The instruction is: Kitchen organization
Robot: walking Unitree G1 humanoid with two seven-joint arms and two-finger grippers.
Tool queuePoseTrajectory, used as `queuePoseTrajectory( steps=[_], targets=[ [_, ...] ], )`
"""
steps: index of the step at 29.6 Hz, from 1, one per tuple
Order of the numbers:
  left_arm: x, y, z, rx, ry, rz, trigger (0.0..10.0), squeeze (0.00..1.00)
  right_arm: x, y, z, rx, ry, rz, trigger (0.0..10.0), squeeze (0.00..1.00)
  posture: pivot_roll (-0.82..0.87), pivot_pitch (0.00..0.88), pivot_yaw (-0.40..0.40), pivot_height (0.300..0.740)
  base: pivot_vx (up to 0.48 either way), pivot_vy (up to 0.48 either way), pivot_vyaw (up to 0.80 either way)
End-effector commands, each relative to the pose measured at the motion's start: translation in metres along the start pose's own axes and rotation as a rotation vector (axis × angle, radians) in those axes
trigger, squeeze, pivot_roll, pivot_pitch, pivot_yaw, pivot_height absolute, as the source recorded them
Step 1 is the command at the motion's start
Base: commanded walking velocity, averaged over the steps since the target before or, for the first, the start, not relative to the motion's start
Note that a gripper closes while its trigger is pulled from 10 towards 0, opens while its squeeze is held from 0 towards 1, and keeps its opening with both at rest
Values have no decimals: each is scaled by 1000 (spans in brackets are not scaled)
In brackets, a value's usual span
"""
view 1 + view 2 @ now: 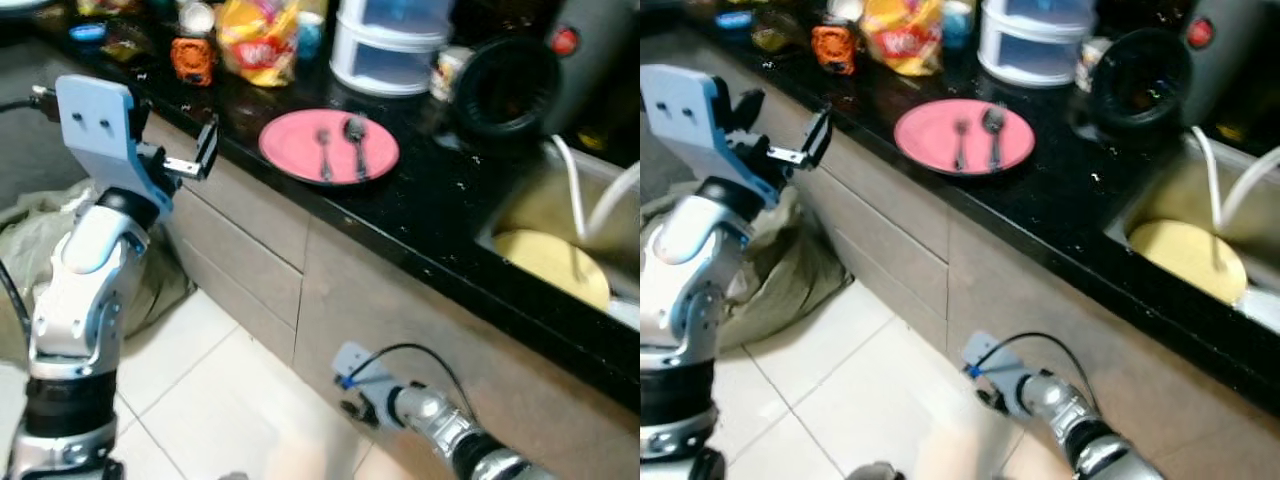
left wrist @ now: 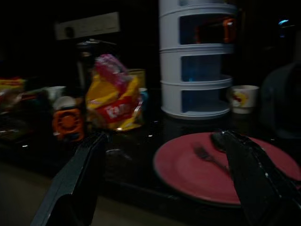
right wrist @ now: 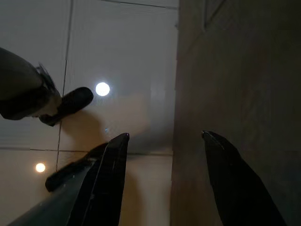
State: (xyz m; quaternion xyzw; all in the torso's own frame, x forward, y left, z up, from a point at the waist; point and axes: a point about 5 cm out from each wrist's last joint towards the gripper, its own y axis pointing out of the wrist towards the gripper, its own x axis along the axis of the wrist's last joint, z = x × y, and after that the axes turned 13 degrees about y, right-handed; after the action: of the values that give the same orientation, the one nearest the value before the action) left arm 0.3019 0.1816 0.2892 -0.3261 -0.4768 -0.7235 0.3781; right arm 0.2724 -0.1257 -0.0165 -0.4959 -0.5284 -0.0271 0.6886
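left pincer pointing left of pink plate, right arm parked low

left pincer [image 1: 190,160] is raised at the front edge of the black speckled stone desk [image 1: 430,215], fingers spread wide with nothing between them. in the left wrist view the two black fingers [image 2: 75,188] have only the left part of the round pink plate [image 1: 328,146] between them, so the aim looks to be left of the plate. it is near the plate but apart from it, no contact.

on the plate lie a small metal fork [image 1: 323,150] and a metal spoon [image 1: 356,140], side by side, handles toward the desk edge, likely set there as used cutlery waiting to be moved. to the robot's right is a steel sink [image 1: 560,215] with a round yellow plate [image 1: 552,265] inside and a white hose [image 1: 572,195] hanging in, probably where dirty items go.

behind the pink plate stand a white stacked drawer organiser [image 1: 392,45], a yellow and red snack bag [image 1: 260,38], a small orange gadget [image 1: 192,58], a white mug with a print [image 2: 243,98] and a black round pot [image 1: 508,85], pushed to the back so the front stays workable.

right pincer [image 3: 164,141] hangs low beside the beige cabinet front [image 1: 360,310], pointing at the white tiled floor [image 1: 220,390], fingers spread wide, holding nothing, idle.
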Motion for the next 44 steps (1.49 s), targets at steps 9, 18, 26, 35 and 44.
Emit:
queuePoseTrajectory(
  steps=[9, 18, 26, 35, 44],
  targets=[
    [2, -2, 5, 3, -23, -24, 10000, 0, -6, 0, 2, 0, 8, 17, 10000, 0, 172, 90, -55, 740, 30, 0, 0],
    [7, -1, 5, -14, -8, -44, 10000, 0, -8, -1, 3, 6, 10, 25, 10000, 0, 171, 92, -56, 740, 311, 0, 0],
    [12, 1, 4, -29, -2, -65, 10000, 0, -15, -1, 6, 14, 12, 55, 10000, 0, 172, 93, -52, 740, 349, 0, 0],
    [15, 2, -1, -47, -4, -79, 10000, 0, -118, -47, 1, -76, -1, 573, 10000, 0, 173, 93, -55, 740, 367, 0, 0],
    [15, 2, -3, -55, -4, -84, 10000, 0, -144, -63, 10, -269, 428, 453, 10000, 0, 168, 89, -61, 740, 375, 0, 0]
  ],
)
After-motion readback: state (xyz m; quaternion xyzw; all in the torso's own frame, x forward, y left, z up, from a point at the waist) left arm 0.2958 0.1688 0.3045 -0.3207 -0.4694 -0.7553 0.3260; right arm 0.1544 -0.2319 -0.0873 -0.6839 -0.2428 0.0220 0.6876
